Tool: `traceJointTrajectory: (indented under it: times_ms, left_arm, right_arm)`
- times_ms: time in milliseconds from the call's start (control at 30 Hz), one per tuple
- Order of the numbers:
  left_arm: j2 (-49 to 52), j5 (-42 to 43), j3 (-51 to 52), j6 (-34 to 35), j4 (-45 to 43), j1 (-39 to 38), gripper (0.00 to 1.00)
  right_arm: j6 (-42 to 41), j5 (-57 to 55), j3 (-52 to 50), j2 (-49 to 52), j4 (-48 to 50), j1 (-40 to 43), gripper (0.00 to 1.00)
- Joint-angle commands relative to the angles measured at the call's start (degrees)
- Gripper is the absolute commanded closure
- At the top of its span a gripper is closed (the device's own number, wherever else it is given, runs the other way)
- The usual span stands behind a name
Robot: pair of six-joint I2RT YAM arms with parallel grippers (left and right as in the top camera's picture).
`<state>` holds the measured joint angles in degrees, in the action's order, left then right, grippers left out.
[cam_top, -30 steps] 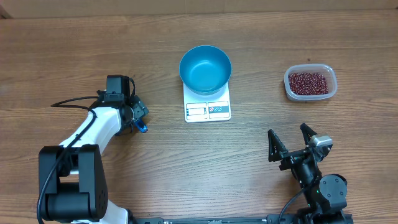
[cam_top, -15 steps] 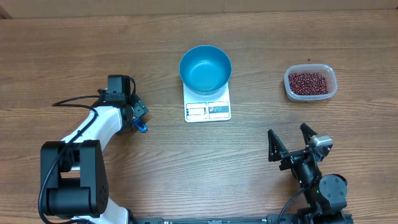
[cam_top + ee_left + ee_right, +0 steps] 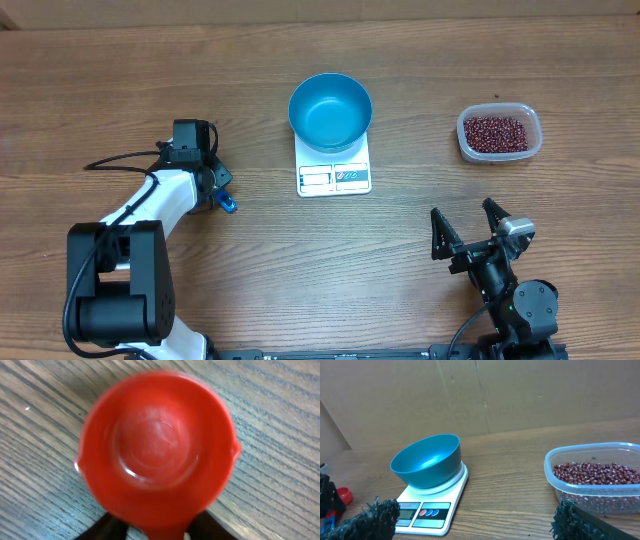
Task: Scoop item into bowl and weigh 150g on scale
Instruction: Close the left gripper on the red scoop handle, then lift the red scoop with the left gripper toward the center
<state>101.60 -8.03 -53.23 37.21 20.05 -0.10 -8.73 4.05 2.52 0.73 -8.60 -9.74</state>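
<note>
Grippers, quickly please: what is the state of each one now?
Left gripper: jaws on both sides of the handle of the red scoop; gripped or not cannot be told.
Right gripper: open, holding nothing.

Bare surface [image 3: 420, 170] runs between the scale [image 3: 334, 176] at the centre and the clear tub [image 3: 499, 133] at the far right, a wide lane open from near to far. The blue bowl [image 3: 330, 110] stands on the scale's far part, blocking the middle at height. Ahead of the right tool [image 3: 463, 222], its fingers spread wide, the way to the tub is open wood. At the left, a red scoop [image 3: 157, 455] sits right in front of the left tool [image 3: 222, 190], and the left arm [image 3: 150, 205] lies across the near-left surface.
</note>
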Motion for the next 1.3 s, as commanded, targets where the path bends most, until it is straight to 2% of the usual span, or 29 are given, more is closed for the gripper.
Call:
traceJointTrajectory:
  times_ms: [0,300,367,400,700,967,1133,1267]
  left_arm:
    - [2.99,1.68,0.70,0.09,0.42,0.17,0.67]
    - [2.95,2.38,0.63,0.07,0.48,0.17,0.83]
    - [2.84,3.50,0.50,0.07,0.50,0.17,0.89]
    - [2.78,4.09,0.31,0.07,0.63,0.17,0.96]
    - [-1.84,7.15,-3.54,0.04,5.57,0.07,0.96]
    - [-14.86,16.44,-4.00,0.46,6.29,-0.92,0.96]
    - [-23.12,15.91,-4.00,2.38,6.27,-6.43,0.96]
    - [-27.89,11.52,-4.00,5.57,6.49,-14.05,0.96]
  right_arm:
    - [0.46,-0.55,-0.26,-0.57,0.22,0.17,0.00]
    - [0.46,-0.55,-0.26,-0.57,0.22,0.17,0.00]
    - [0.46,-0.55,-0.28,-0.57,0.20,0.17,0.00]
    - [0.46,-0.55,-0.28,-0.57,0.20,0.17,0.00]
    - [0.46,-0.55,-0.26,-0.57,0.20,0.17,0.00]
    - [0.46,-0.55,-0.26,-0.57,0.20,0.17,0.00]
    - [0.46,-0.55,-0.26,-0.57,0.20,0.17,0.00]
    - [0.46,-0.55,-0.26,-0.57,0.20,0.17,0.00]
